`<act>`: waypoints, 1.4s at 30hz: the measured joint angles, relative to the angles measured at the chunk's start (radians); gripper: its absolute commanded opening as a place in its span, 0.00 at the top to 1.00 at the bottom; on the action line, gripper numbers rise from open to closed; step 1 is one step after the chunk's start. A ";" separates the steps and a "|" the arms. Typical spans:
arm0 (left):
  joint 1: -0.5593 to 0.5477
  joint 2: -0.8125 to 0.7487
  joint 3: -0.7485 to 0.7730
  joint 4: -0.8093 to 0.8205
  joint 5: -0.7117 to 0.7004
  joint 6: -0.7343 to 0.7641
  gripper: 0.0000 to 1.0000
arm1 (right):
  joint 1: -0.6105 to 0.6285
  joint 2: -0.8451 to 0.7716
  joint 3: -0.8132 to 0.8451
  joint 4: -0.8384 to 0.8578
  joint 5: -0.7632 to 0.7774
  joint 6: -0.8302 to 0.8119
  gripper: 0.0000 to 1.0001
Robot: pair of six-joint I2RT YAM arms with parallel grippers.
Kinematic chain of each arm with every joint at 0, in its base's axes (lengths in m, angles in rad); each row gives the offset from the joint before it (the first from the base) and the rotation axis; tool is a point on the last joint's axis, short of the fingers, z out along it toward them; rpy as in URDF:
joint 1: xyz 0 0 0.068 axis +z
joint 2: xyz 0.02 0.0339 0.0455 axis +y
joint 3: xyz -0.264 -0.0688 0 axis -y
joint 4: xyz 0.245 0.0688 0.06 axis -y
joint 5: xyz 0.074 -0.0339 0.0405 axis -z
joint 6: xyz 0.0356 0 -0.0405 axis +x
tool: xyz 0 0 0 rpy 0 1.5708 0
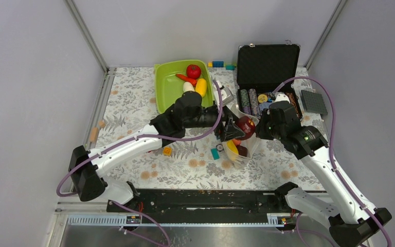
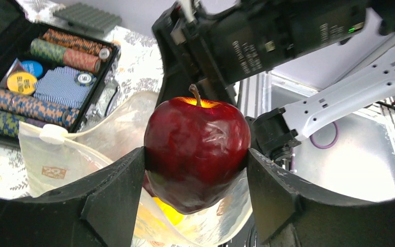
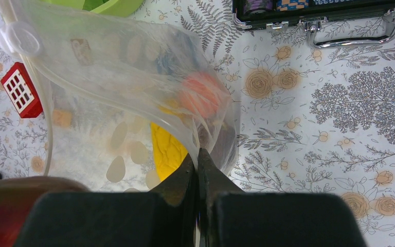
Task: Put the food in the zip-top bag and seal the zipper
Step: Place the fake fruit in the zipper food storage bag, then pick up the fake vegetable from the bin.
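My left gripper (image 2: 196, 172) is shut on a dark red toy apple (image 2: 197, 149), one finger on each side of it. It holds the apple (image 1: 246, 126) over the mouth of the clear zip-top bag (image 2: 95, 154). My right gripper (image 3: 198, 154) is shut on the bag's edge and holds it up. Inside the bag (image 3: 113, 67) lie a yellow piece (image 3: 167, 146) and an orange-red piece (image 3: 201, 95). The zipper's white slider (image 3: 18, 38) sits at one end of the mouth. More food lies in the green tray (image 1: 165, 90): a red tomato (image 1: 194, 71), an orange-red piece (image 1: 185, 78), a white piece (image 1: 188, 87) and a yellow piece (image 1: 201, 86).
An open black case (image 1: 267, 64) holding rows of poker chips (image 1: 249, 102) stands just behind the bag. A grey studded plate (image 1: 313, 102) lies to its right. Small building blocks (image 1: 167, 151) are scattered on the flowered cloth, and a red block (image 3: 21, 90) lies beside the bag.
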 measured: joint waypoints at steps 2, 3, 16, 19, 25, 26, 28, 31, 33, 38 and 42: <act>0.000 0.011 0.000 -0.013 -0.006 0.000 0.50 | 0.000 0.000 0.000 0.000 0.000 0.000 1.00; 0.000 0.013 0.000 -0.015 -0.006 0.001 0.38 | 0.000 0.000 0.000 0.000 0.000 0.000 1.00; -0.003 0.008 -0.002 -0.014 -0.043 0.023 0.01 | 0.000 0.000 0.000 0.000 -0.003 0.000 1.00; -0.003 -0.007 -0.003 -0.015 -0.075 0.022 0.01 | 0.000 -0.002 0.000 0.000 -0.003 0.000 1.00; -0.003 -0.052 -0.013 -0.016 -0.208 0.006 0.01 | 0.000 -0.002 0.000 0.000 -0.003 0.000 1.00; -0.002 -0.055 -0.013 -0.018 -0.236 0.001 0.01 | 0.000 -0.002 0.000 0.000 -0.003 0.000 1.00; 0.013 -0.059 -0.013 -0.029 -0.296 -0.028 0.01 | 0.000 -0.003 0.000 0.000 -0.003 0.000 1.00; 0.107 -0.051 -0.013 -0.048 -0.327 -0.111 0.01 | 0.000 -0.003 0.000 0.000 -0.003 0.000 1.00; 0.208 -0.028 -0.011 -0.049 -0.341 -0.181 0.01 | 0.000 -0.003 0.000 0.000 -0.003 0.000 1.00; 0.441 0.138 0.030 -0.051 -0.360 -0.336 0.01 | 0.000 -0.003 0.000 0.000 -0.003 0.000 1.00; 0.554 0.352 0.142 -0.074 -0.360 -0.436 0.01 | 0.000 -0.003 -0.002 0.000 -0.002 0.000 1.00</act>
